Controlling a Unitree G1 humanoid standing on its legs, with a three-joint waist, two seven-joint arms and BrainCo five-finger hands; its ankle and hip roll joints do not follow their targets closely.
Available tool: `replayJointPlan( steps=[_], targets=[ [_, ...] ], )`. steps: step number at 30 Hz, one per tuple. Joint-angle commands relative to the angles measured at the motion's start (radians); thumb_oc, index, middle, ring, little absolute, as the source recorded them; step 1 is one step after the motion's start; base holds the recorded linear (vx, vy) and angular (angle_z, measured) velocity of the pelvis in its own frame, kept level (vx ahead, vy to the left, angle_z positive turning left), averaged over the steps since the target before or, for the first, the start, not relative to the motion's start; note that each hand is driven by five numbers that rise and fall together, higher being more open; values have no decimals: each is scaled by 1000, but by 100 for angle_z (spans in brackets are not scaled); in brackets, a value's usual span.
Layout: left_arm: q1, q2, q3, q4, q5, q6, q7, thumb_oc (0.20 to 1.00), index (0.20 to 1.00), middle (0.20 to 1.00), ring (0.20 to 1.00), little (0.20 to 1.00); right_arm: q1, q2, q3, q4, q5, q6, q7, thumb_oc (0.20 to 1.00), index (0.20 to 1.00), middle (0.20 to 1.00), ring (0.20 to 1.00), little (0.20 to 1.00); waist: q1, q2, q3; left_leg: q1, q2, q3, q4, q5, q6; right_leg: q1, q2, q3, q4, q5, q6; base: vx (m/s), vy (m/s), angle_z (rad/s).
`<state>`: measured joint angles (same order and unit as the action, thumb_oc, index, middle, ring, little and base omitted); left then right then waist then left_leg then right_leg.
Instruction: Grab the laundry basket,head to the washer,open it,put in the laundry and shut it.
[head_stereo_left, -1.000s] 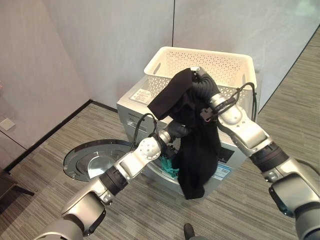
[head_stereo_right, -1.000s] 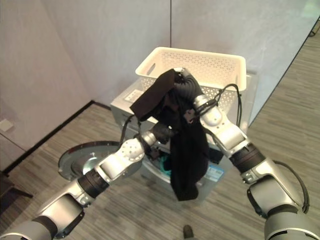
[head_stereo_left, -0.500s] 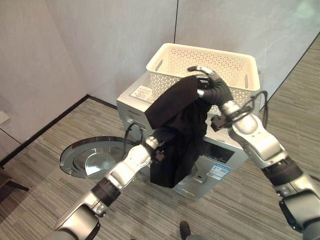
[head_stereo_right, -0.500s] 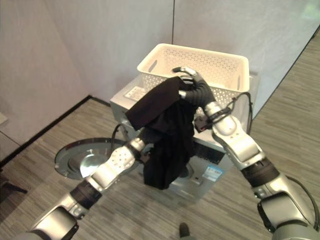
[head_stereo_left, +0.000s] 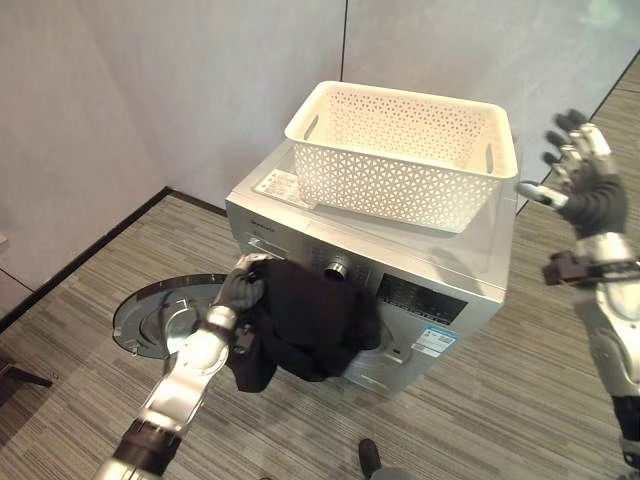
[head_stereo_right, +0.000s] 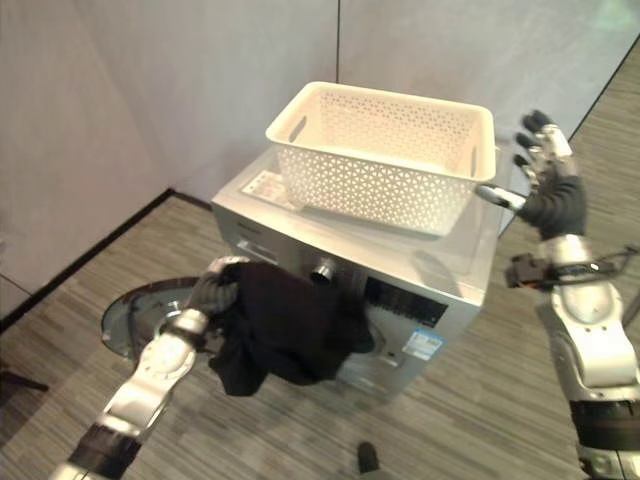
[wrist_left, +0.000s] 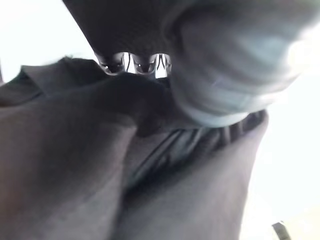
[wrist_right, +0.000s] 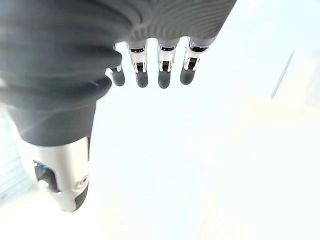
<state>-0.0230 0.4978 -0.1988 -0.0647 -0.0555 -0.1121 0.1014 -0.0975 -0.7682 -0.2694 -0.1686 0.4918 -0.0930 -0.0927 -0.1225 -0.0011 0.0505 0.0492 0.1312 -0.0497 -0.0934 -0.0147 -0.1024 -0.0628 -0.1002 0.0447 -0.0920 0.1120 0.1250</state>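
Observation:
A white lattice laundry basket (head_stereo_left: 400, 150) stands on top of the silver washer (head_stereo_left: 440, 295). The washer's round door (head_stereo_left: 160, 315) lies swung open at the lower left. A black garment (head_stereo_left: 305, 325) is bunched against the washer's front at the drum's mouth, with one end hanging down. My left hand (head_stereo_left: 240, 288) grips its left side, holding it up. My right hand (head_stereo_left: 578, 165) is raised in the air to the right of the basket, open, fingers (wrist_right: 165, 70) straight and holding nothing.
The washer stands against grey wall panels (head_stereo_left: 180, 80) in a corner. Striped grey carpet (head_stereo_left: 500, 400) runs in front of it and to its right. A strip of the same carpet (head_stereo_left: 625, 85) shows at the far right.
My right hand has let go of the black garment and swung up to the right. The garment has dropped from basket height to the washer's mouth, with my left hand gripping it.

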Motion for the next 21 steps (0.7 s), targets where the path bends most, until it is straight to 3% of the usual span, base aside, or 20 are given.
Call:
replayJointPlan(
  steps=[1, 9, 13, 19, 21],
  targets=[
    [9, 67, 40, -113, 26, -114, -3, 200, 200, 200, 200, 200, 52, 17, -120, -48, -36, -87, -50, 1000, 1000, 1000, 1000, 1000, 18, -24, -61, 29, 42, -15, 6, -58, 17, -41, -87, -22, 104, -100, 64, 0, 0, 0],
    [141, 52, 105, -155, -21, -109, -27, 200, 200, 200, 200, 200, 203, 118, -230, 59, -49, -90, -113, 1000, 1000, 1000, 1000, 1000, 21, -27, -56, 20, 37, -22, 6, -59, 20, -32, -91, -34, 86, -95, 62, 27, -14, 5],
    [179, 37, 109, -112, -43, -105, -38, 200, 200, 200, 200, 200, 266, 169, -240, 156, -112, -56, -151, 1000, 1000, 1000, 1000, 1000, 23, -26, -51, 15, 34, -27, 6, -58, 19, -28, -93, -45, 80, -96, 61, 15, -5, 5],
    [174, -19, 35, 7, -126, -98, -57, 200, 200, 200, 200, 200, 281, 274, -130, 410, -155, -22, -177, 1000, 1000, 1000, 1000, 1000, 29, -28, -32, 4, 34, -28, 6, -53, 15, -28, -95, -57, 71, -92, 59, 12, 0, 1],
    [168, -61, -12, 75, -188, -90, -61, 200, 200, 200, 200, 200, 238, 318, -39, 623, -166, 6, -189, 1000, 1000, 1000, 1000, 1000, 38, -31, -25, 8, 40, -18, 6, -65, 15, -25, -90, -52, 52, -93, 62, 44, 10, -2]
  ],
)
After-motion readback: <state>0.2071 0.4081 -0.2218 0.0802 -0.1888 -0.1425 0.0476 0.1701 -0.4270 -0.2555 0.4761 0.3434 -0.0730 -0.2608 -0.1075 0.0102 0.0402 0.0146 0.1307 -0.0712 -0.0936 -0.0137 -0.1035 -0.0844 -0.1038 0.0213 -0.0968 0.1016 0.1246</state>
